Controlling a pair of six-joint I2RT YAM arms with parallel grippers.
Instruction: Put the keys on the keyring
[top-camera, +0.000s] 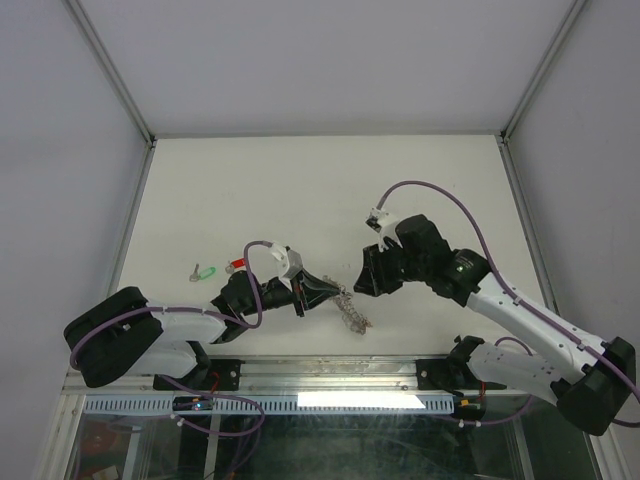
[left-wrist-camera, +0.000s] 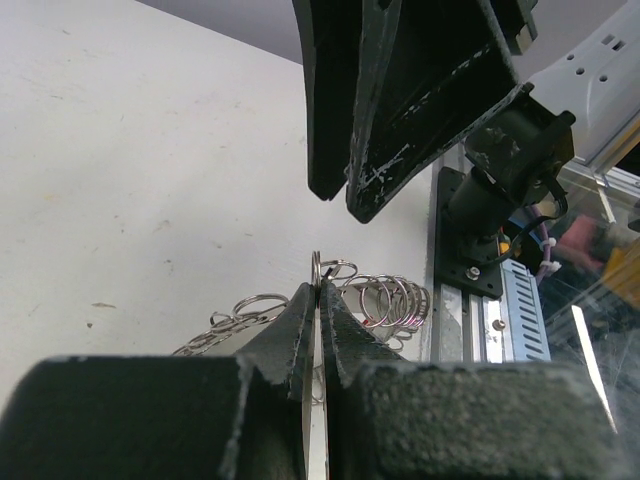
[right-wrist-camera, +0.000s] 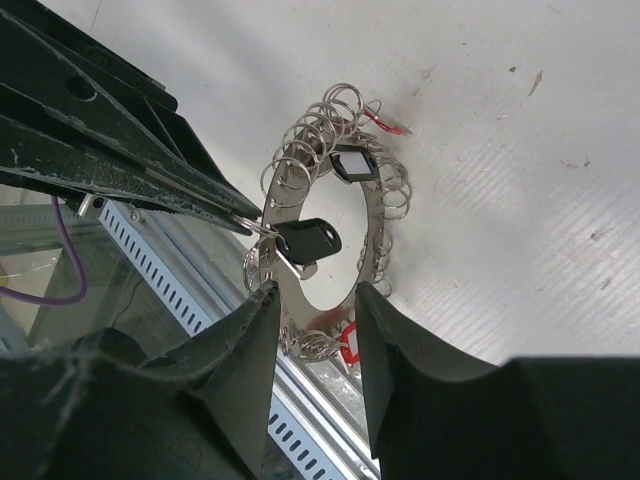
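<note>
Flat grey fringed metal keyring is pinched in closed left end effector | black-headed key is judged hung, before parted, empty right end effector | green-headed key, red-headed key are seen loose behind left end effector

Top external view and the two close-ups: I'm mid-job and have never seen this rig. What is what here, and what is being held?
The top view looks down from above and behind two robot arms bolted at the near edge of the table; the left arm is on the left. The other two pictures come from a camera on each wrist, so each shows its own black fingers at the bottom.

The left tool is shut on the edge of the keyring, a flat metal ring fringed with small wire loops. The right tool is open close to it and holds nothing. A black key and some red-headed ones appear to hang on the loops. A green key and a red key lie loose beside the left arm.
</note>
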